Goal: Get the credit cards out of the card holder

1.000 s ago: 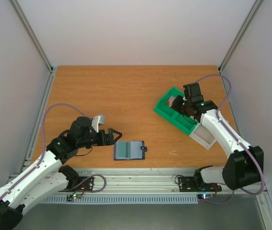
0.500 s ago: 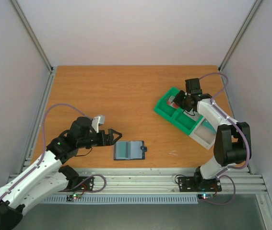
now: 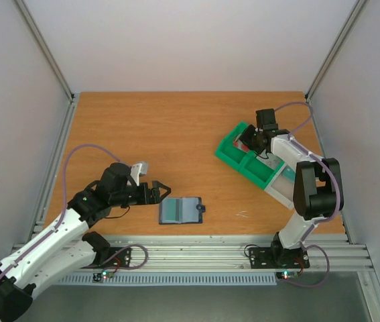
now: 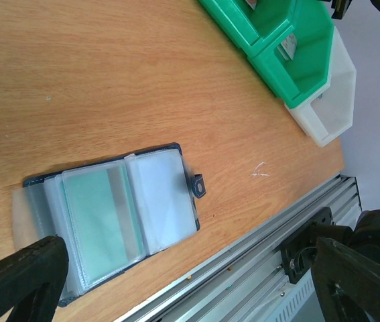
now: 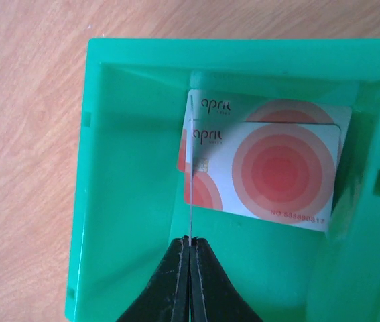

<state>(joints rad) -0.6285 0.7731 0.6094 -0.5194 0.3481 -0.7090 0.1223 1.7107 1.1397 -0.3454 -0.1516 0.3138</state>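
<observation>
The slate-blue card holder (image 3: 179,210) lies open near the table's front edge, and a teal card (image 4: 99,215) shows through one of its clear pockets. My left gripper (image 3: 161,192) is open just left of it, its fingers (image 4: 22,278) held well above the table. My right gripper (image 3: 251,139) hovers over the far compartment of the green tray (image 3: 233,155). It is shut on a credit card seen edge-on (image 5: 190,168). Two whitish cards with red circles (image 5: 277,168) lie flat in that compartment.
A white bin (image 3: 285,189) adjoins the near end of the green tray (image 4: 290,40). The metal rail (image 4: 257,255) runs along the table's front edge, close to the holder. Grey walls enclose the table on three sides.
The right arm has folded in, bringing its gripper down and slightly left over the tray's far compartment. The left arm and the card holder have barely moved.
</observation>
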